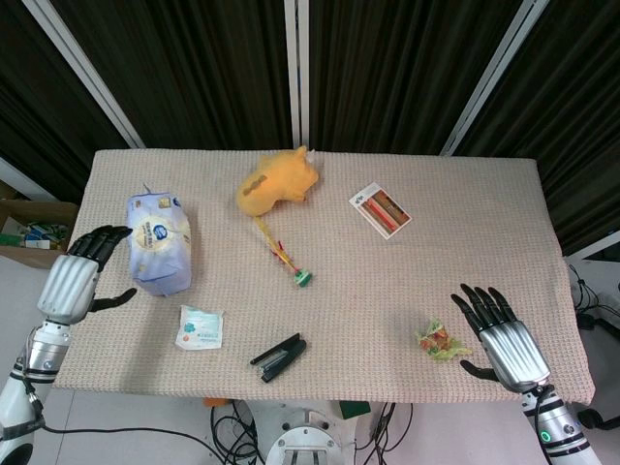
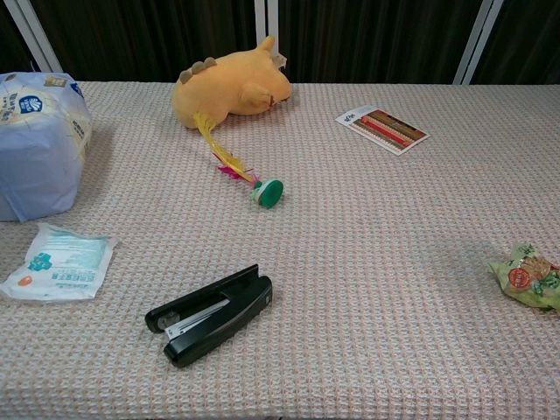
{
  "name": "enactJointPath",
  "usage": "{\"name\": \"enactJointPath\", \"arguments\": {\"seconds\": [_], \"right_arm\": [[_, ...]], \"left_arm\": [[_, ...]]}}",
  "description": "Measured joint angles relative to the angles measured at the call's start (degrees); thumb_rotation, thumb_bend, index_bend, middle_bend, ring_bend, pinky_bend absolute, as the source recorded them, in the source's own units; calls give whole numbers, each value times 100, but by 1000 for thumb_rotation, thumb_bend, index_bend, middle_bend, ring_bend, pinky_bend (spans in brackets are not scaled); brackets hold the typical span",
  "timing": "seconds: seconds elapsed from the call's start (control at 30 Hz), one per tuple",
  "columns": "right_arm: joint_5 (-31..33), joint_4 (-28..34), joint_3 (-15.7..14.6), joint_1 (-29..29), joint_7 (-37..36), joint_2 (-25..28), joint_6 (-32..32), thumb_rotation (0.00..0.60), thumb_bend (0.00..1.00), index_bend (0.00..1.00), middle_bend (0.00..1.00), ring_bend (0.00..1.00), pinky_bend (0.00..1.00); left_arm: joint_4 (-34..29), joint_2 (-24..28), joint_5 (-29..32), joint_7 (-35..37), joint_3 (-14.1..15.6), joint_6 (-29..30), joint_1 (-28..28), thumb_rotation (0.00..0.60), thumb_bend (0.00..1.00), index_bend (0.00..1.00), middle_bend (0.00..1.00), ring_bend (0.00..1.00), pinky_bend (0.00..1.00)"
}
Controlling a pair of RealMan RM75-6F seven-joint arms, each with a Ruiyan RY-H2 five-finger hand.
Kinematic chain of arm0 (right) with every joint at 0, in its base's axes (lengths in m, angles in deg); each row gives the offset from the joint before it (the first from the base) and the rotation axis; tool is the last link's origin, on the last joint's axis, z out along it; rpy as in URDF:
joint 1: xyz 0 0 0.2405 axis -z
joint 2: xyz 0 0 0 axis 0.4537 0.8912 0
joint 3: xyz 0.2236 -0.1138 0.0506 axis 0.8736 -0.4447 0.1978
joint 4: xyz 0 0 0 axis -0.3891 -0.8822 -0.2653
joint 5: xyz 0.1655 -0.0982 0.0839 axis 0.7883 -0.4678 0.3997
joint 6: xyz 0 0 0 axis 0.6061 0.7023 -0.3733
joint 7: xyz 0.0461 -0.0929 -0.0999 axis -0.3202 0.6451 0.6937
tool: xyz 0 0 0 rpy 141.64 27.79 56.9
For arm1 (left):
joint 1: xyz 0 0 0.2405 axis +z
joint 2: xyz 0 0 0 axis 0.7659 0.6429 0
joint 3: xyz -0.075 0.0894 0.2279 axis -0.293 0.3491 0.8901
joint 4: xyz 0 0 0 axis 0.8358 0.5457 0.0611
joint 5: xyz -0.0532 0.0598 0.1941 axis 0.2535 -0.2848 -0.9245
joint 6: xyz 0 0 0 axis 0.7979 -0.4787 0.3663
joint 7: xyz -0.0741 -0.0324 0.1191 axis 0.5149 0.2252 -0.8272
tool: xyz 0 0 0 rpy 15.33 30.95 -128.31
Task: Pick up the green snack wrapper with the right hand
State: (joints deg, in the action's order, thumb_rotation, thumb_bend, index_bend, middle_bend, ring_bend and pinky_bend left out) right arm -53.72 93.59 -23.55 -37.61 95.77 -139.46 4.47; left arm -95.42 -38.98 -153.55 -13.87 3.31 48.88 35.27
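The green snack wrapper [image 1: 439,341] lies crumpled on the woven tablecloth near the front right; in the chest view the wrapper [image 2: 528,276] sits at the right edge. My right hand [image 1: 504,341] hovers just right of it with fingers spread, holding nothing and not touching it. At the table's left edge my left hand [image 1: 79,283] is open beside the blue-and-white tissue pack [image 1: 158,241], apart from it. Neither hand shows in the chest view.
A yellow plush toy [image 1: 279,182] lies at the back centre, with a feathered shuttlecock [image 1: 287,262] in front of it. A striped card [image 1: 380,210] is back right. A black stapler [image 1: 278,356] and a small white packet [image 1: 200,327] lie near the front edge.
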Motion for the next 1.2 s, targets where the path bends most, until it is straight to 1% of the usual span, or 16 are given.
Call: {"name": "enactJointPath", "arguments": {"seconds": [0.1,0.2,0.33,0.43,0.57,0.63,0.67,0.7,0.77,0.8,0.83,0.9,0.97,1.03,1.17,1.2], "right_arm": [[239,66,-137,78,208,51,-285,600,104,0,0,0,0],[345,-86,-131,86,147,-92,-393,600,127,0,0,0,0],[482,-513,-26,54,27,-472,-585,600,149,0,0,0,0],[575,-805,91,28,145,-824,-658,600,166,0,21,0,13],[714,-1031,228,-52,253,-1155,-843,600,177,0,56,1,109],[814,-1148,300,-95,330,-1310,-931,600,184,16,102,35,169],[850,-1192,331,-108,363,-1372,-950,600,196,64,147,83,219],[886,-1250,368,-120,400,-1449,-959,600,212,132,198,141,272],[915,-1335,408,-129,454,-1540,-953,600,267,319,316,263,391],[921,-1385,422,-132,475,-1584,-947,600,297,395,361,307,439],[923,-1418,427,-134,479,-1611,-944,600,326,444,387,331,467],[933,-1485,435,-138,459,-1663,-948,600,376,495,413,347,487],[945,-1508,434,-145,425,-1678,-974,600,450,553,449,360,497],[925,-1534,434,-154,392,-1684,-974,600,475,606,484,387,518],[829,-1564,446,-139,379,-1690,-832,600,507,749,596,491,628],[800,-1568,456,-131,374,-1687,-771,600,514,769,612,506,647]], "left_arm": [[233,-159,-30,-449,315,364,448,600,95,144,161,110,201],[525,-331,-42,-391,468,474,637,600,95,144,161,110,200],[899,-604,-122,-121,509,612,742,600,96,144,161,110,200],[974,-670,-189,-48,511,658,766,600,95,145,162,110,200],[985,-676,-151,0,496,552,750,600,95,144,162,110,201],[990,-676,-131,23,494,476,733,600,95,144,161,110,201],[991,-674,-129,30,493,456,726,600,95,144,161,110,200],[990,-669,-134,32,491,451,722,600,95,144,161,110,200],[981,-656,-144,41,489,453,724,600,96,144,161,110,200],[975,-645,-143,55,486,451,726,600,96,144,161,110,200],[969,-634,-138,66,483,445,727,600,96,144,161,110,200],[960,-615,-128,87,478,427,730,600,95,144,162,110,200],[956,-609,-132,98,480,422,735,600,95,145,162,110,201],[949,-607,-143,109,486,416,739,600,96,145,162,110,201],[928,-596,-155,130,488,403,742,600,95,144,161,110,200],[920,-590,-153,130,486,395,741,600,95,144,162,110,201]]}}
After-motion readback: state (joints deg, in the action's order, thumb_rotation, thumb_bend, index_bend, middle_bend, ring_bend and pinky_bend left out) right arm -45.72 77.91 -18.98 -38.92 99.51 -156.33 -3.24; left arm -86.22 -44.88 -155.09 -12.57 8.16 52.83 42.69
